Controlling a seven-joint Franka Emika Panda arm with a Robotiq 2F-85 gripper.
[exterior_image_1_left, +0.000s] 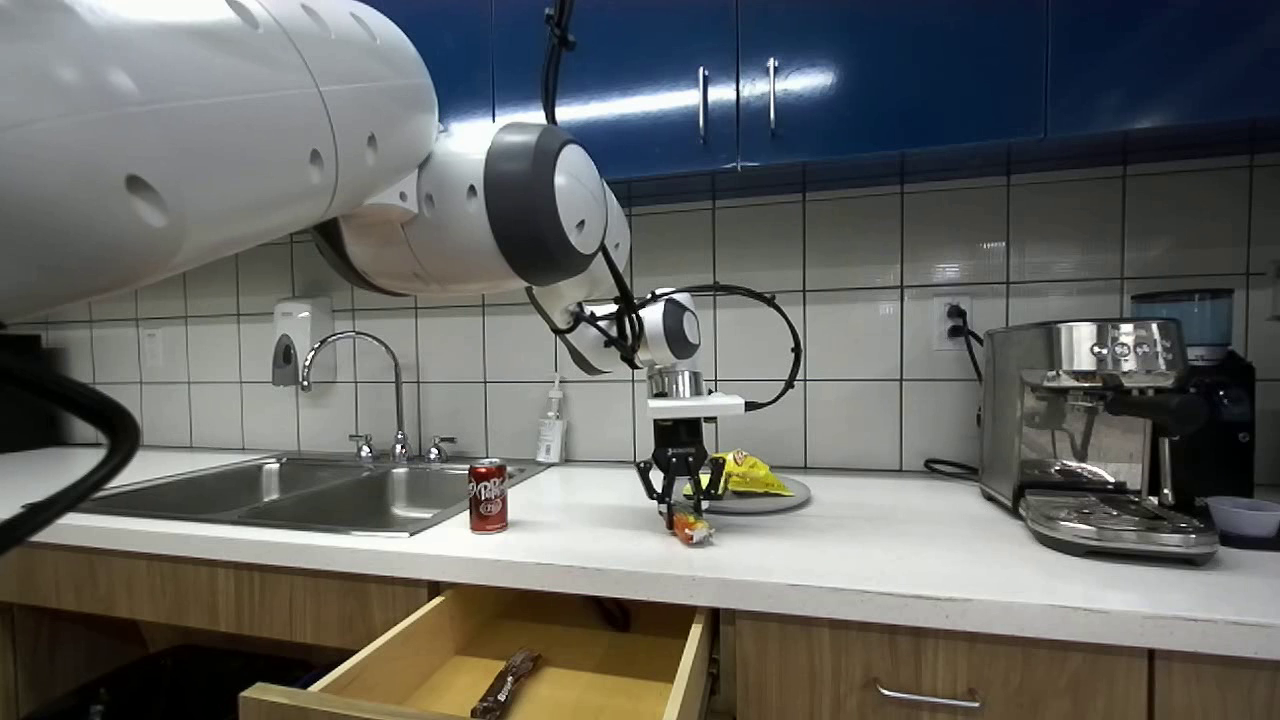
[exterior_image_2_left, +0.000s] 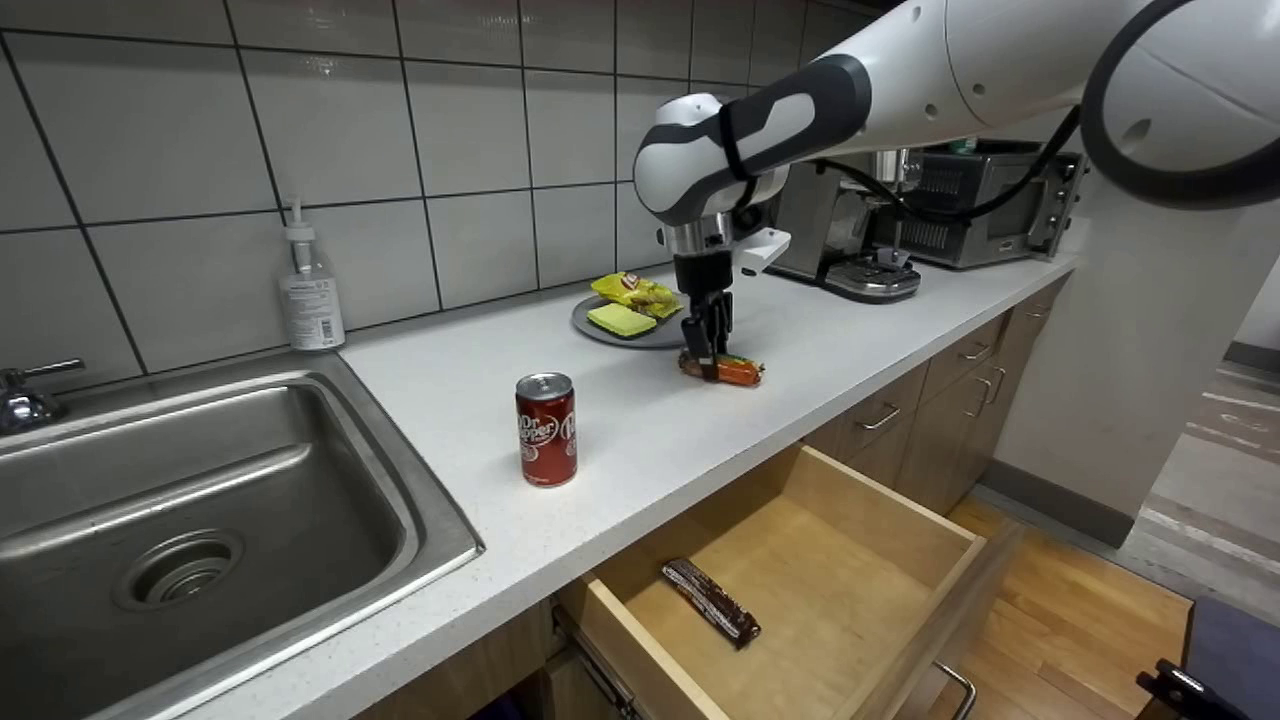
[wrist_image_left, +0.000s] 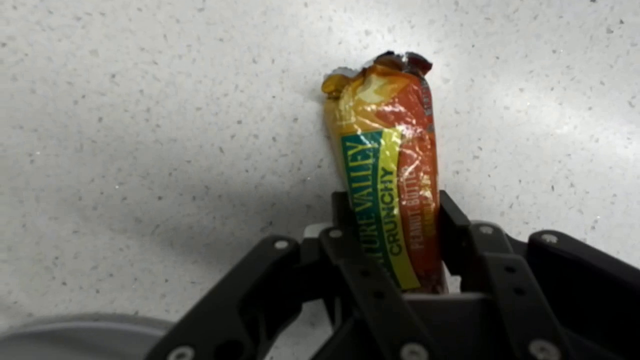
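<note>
Your tool (wrist_image_left: 393, 207) grasps a Nature Valley bar (wrist_image_left: 395, 165) across its width, its two fingers (wrist_image_left: 454, 220) pressed to the long sides as the snack appears to lie on the speckled white counter (wrist_image_left: 150, 125), just beside a gray plate (exterior_image_2_left: 585, 326). Expect it to be light and fairly stiff, a brittle biscuit inside slick, crinkly film: too hard a squeeze could crack it, too timid a one could let it slide. Your best hold is likely around the middle, where the wrapper looks well filled, rather than at the crimped end, which is mostly loose film. Only the wrist view lets you read the label and see a finger on each side, yet it hides the bar's near end beneath the tool and catches just an edge of the plate. In an exterior view, you can see orange wrapper poking out on both sides of the fingers, while a flat yellow block (exterior_image_2_left: 621, 320) lies on the plate by a yellow bag (exterior_image_2_left: 640, 292). Absent from your wrist view but plain in both exterior views are a red Dr Pepper can (exterior_image_2_left: 547, 435) near the sink (exterior_image_2_left: 425, 480) and, below the counter, a pulled-out drawer (exterior_image_2_left: 840, 590) holding a dark-wrapped bar (exterior_image_2_left: 711, 602).
</note>
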